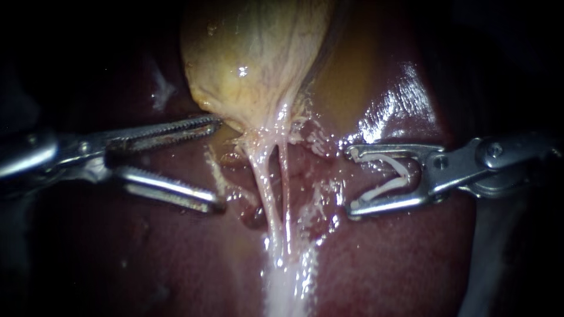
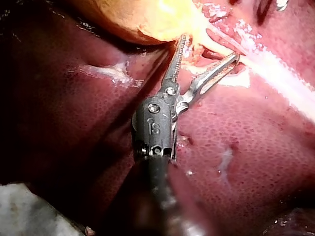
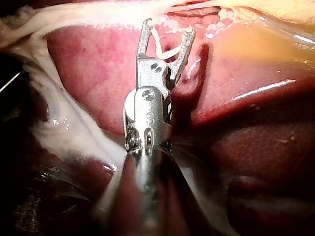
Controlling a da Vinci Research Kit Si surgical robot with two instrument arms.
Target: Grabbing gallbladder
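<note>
The yellowish gallbladder [image 1: 252,64] lies on the dark red liver [image 1: 388,258]. From its neck two pale tubes [image 1: 265,188] run down side by side. My left instrument [image 1: 218,164] has its jaws open, and the upper jaw's tip is at the gallbladder's lower left edge. In the left wrist view the left instrument [image 2: 210,46] has the gallbladder [image 2: 147,19] just beside one jaw, with nothing gripped. My right instrument [image 1: 351,181] stands right of the tubes, its jaws wide apart around a white clip [image 1: 390,176]. The right wrist view shows the right instrument [image 3: 168,27] with the clip [image 3: 160,42] seated between its jaws.
Frayed whitish tissue [image 1: 317,199] surrounds the tubes and widens into a pale band [image 1: 285,287] lower down. That white band [image 3: 74,128] lies between the two instruments. Wet liver surface [image 2: 246,147] lies under both instruments.
</note>
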